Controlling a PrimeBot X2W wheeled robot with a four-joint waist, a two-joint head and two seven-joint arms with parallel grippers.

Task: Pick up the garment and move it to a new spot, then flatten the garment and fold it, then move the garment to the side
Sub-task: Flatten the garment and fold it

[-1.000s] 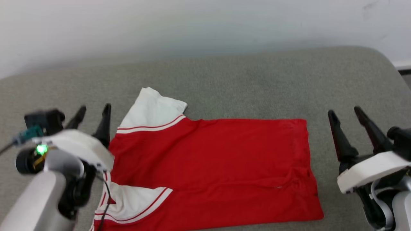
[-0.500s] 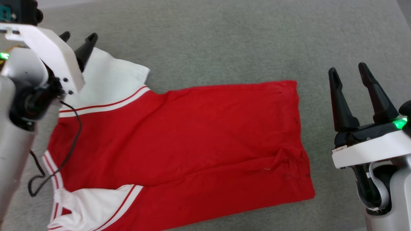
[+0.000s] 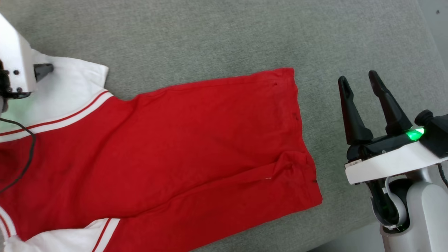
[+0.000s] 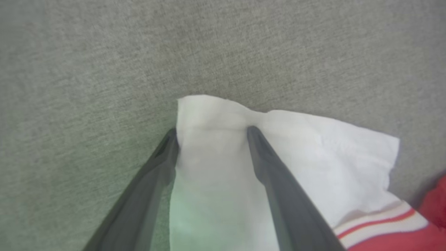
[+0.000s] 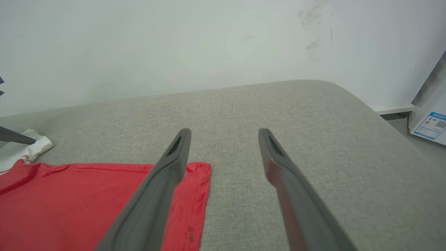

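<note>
The jersey shirt lies flat on a grey upholstered cushion. Its long axis runs left to right across the head view, the right end angled slightly farther away. The straight hem points right, and the sleeves point left. The body is thin, bright red cloth, smooth over most of its area, with a few shallow creases near the near-right corner. The far sleeve is a white panel edged with a red stripe where it meets the body. The near sleeve shows the same white cloth and red stripes at the bottom left.

The left gripper is at the far-left corner of the shirt, its two dark tapered fingers spread apart. One tip sits at the sleeve's edge and the other on the white cloth, which dimples slightly there, but nothing is pinched between them. A thin black cable loops over the red cloth on the left.

The right gripper is over the bare cushion just right of the hem. Its fingers are splayed and empty, apart from the shirt. The cushion has a fine woven grain and a rounded far-right corner. A plain white wall rises behind it.
</note>
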